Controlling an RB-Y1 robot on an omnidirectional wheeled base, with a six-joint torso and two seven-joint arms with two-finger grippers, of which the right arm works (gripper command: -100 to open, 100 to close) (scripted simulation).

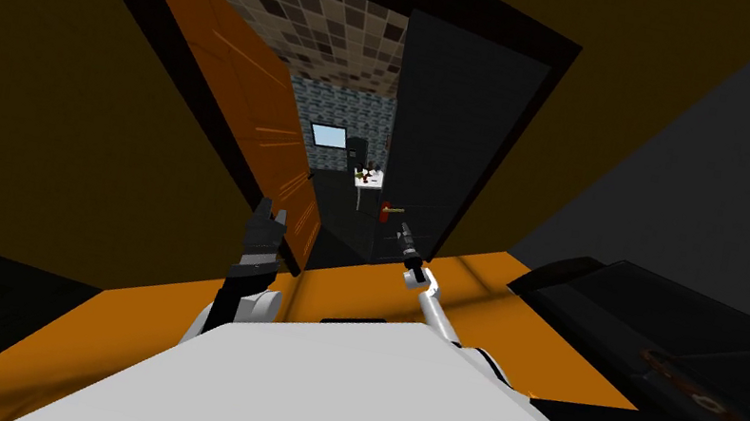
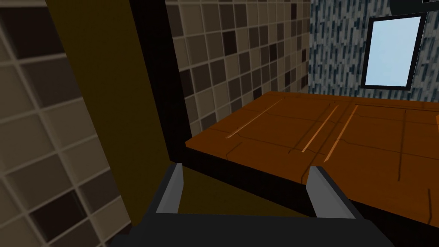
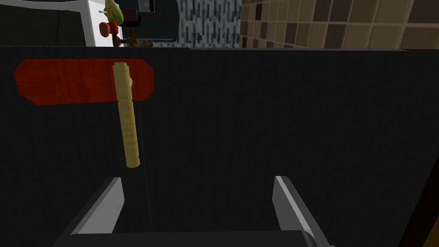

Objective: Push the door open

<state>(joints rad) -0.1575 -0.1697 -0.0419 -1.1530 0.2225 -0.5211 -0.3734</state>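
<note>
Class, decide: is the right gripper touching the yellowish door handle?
Apart. In the right wrist view the handle ends short of the open right gripper, with the dark door showing between them.

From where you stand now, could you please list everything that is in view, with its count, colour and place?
orange door leaf: one, orange, swung open at the doorway's left
black door leaf: one, black, at the doorway's right
handle plate: one, red, on the black door leaf
lever handle: one, tan, on the plate
tiled wall: one, brown and beige squares, beyond the doorway
framed pane: one, light blue, on the far patterned wall
white stand: one, white, beyond the doorway, carrying small items
floor: orange, under me
left hand: one, grey fingers open, near the orange leaf's edge
right hand: one, grey fingers open, facing the black leaf
</note>
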